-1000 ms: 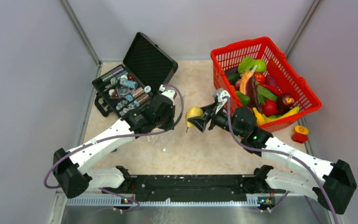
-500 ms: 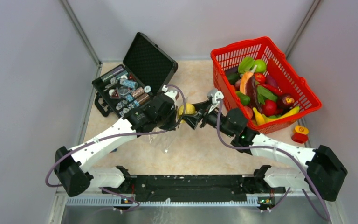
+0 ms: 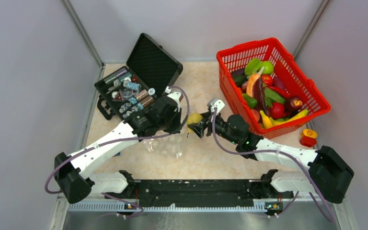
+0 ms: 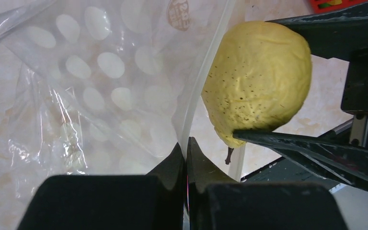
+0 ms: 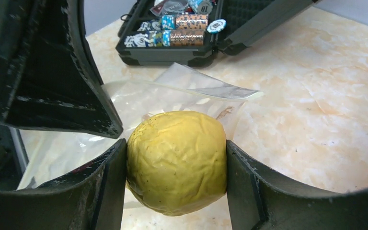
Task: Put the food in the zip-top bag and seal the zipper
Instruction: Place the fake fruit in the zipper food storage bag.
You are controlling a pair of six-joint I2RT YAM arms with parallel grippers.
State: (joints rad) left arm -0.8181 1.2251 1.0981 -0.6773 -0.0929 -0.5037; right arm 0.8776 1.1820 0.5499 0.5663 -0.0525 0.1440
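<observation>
A yellow toy pear (image 3: 194,118) is clamped between the fingers of my right gripper (image 3: 197,125), which is shut on it (image 5: 177,160). The pear hangs well above the table, right beside the zip-top bag's mouth. My left gripper (image 4: 186,143) is shut on the bag's whitish zipper strip (image 4: 206,81), holding that edge up. The clear zip-top bag (image 3: 165,143) droops below it onto the table (image 4: 91,81). In the left wrist view the pear (image 4: 258,81) sits just right of the strip. More food fills the red basket (image 3: 273,48).
An open black case (image 3: 153,62) with metal cylinders and chips stands at the back left, close behind the left arm (image 5: 182,43). A small red and yellow piece (image 3: 308,137) lies right of the basket. Grey walls close in both sides.
My right arm has lowered the pear a little, close beside the bag's mouth. The bag now hangs lower and more spread under the left gripper.
</observation>
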